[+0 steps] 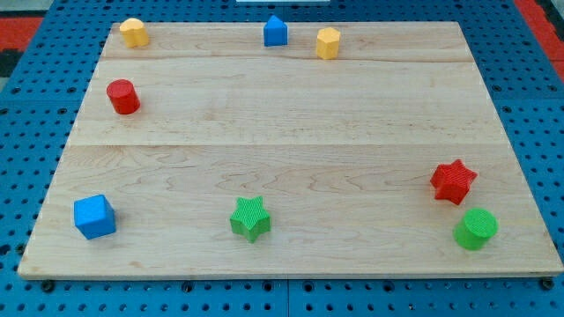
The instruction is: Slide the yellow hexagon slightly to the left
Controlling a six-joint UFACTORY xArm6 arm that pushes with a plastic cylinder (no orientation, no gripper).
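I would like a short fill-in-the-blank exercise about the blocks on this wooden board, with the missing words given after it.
1. The yellow hexagon stands just to the view's right of the ____ triangle-shaped block.
2. The red star is just above the green ____ at the view's bottom right.
3. The block nearest the view's bottom left corner is the blue ____.
4. My tip is ____ in this view.

Missing words: blue; cylinder; cube; not visible
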